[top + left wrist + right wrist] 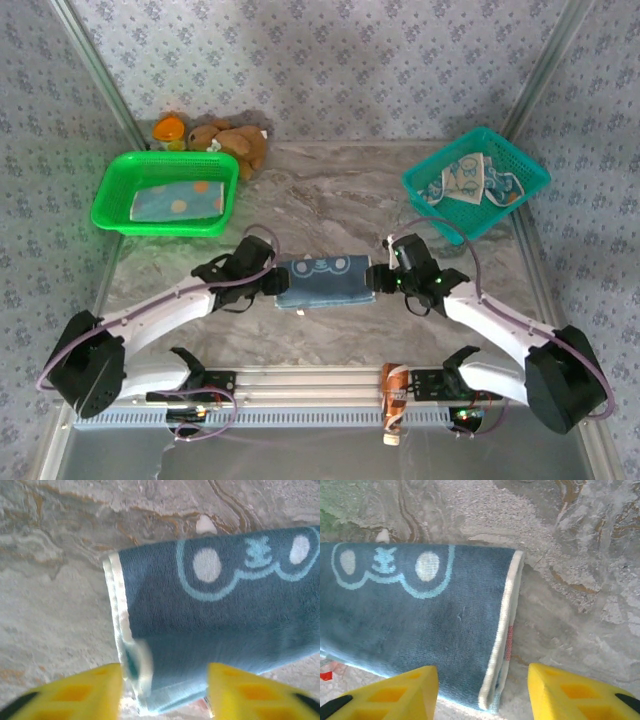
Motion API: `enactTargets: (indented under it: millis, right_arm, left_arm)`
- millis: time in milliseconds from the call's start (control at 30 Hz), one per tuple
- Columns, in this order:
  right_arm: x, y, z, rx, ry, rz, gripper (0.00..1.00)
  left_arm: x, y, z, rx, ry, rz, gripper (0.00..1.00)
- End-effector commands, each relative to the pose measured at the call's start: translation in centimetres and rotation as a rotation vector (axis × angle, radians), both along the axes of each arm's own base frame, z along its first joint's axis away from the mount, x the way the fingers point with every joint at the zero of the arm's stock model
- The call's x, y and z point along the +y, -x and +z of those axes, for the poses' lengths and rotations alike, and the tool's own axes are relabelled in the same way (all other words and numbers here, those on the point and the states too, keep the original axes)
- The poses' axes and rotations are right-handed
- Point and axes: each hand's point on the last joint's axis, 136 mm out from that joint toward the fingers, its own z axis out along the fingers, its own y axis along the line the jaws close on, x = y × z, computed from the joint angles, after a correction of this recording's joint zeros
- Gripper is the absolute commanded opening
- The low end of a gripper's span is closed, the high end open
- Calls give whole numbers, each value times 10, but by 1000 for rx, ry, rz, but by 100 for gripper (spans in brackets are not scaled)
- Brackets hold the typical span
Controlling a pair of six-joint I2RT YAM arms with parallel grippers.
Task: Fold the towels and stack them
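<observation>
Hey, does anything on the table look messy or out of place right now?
Mainly the pale towel in the teal basket: it lies crumpled, unlike the blue towel folded flat at mid-table. A brown plush toy also lies by the far corner of the green basket, which seems unrelated to towels.

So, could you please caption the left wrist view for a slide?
Open left tool straddling the folded blue towel on the marble tabletop.
</observation>
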Motion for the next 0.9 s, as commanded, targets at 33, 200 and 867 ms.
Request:
enactTargets:
  millis: [33,200,867]
  right_arm:
    - [-5,5,7,-8,-6,-45,52]
    - [-2,6,-1,38,-7,-52,51]
    - [15,9,-51,237,38,-22,37]
  left_arm:
    - [3,7,16,-30,42,51,61]
    - [10,12,11,6,22,88,59]
    - [1,9,-44,242,23,139,25]
